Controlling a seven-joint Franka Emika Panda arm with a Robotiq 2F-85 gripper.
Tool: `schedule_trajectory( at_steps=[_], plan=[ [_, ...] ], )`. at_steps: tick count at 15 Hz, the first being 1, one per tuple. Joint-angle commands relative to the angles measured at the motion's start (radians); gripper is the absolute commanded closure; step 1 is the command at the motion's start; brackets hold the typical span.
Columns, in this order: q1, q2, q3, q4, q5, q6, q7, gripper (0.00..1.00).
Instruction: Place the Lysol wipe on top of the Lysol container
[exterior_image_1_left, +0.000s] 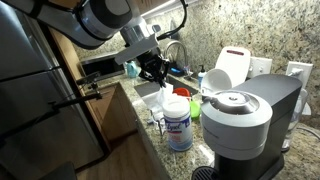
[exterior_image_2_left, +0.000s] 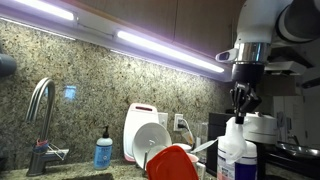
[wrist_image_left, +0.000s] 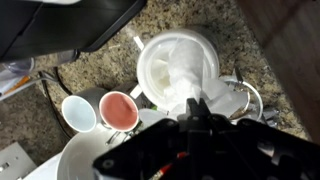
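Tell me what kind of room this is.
Most likely a home kitchen: a sink faucet stands against a granite backsplash, with a blue soap bottle beside it and a grey coffee machine nearby.

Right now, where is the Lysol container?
In an exterior view the Lysol container stands low at centre on the counter, beside the grey coffee machine, below the end effector.

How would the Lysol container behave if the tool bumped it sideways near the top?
The Lysol container looks tall and narrow, so a high push would probably tip it rather than slide it. Plastic and smooth, it likely slides easily on the granite counter if pushed low.
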Motion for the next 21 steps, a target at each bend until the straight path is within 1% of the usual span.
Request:
schedule_trajectory(
  at_steps=[1,3,4,7,8,9,11,13,14,15,17,18,19,21],
  plan=[
    [-0.018,-0.091,-0.023,-0.112,-0.013,0.002,0.085,1.0],
    [-0.028,-0.104,-0.034,-0.14,-0.013,0.0,0.113,1.0],
    [-0.031,-0.106,-0.038,-0.15,-0.001,0.013,0.105,1.0],
    [-0.023,-0.07,-0.033,-0.139,0.006,0.036,0.096,1.0],
    [-0.016,-0.053,-0.027,-0.131,0.028,0.068,0.07,1.0],
    [-0.011,-0.04,-0.022,-0.126,0.037,0.101,0.074,1.0],
    [-0.001,-0.004,-0.009,-0.108,0.03,0.198,0.085,1.0],
    [0.008,0.034,0.002,-0.095,0.03,0.271,0.072,1.0],
    [0.011,0.049,0.005,-0.087,0.018,0.286,0.08,1.0],
    [0.014,0.063,0.01,-0.082,0.035,0.296,0.066,1.0],
    [0.017,0.08,0.008,-0.076,0.026,0.313,0.073,1.0],
    [0.017,0.081,0.006,-0.077,0.028,0.317,0.08,1.0],
    [0.012,0.08,0.01,-0.081,0.048,0.325,0.053,1.0],
    [0.005,0.052,0.007,-0.103,0.066,0.338,0.055,1.0]
  ],
)
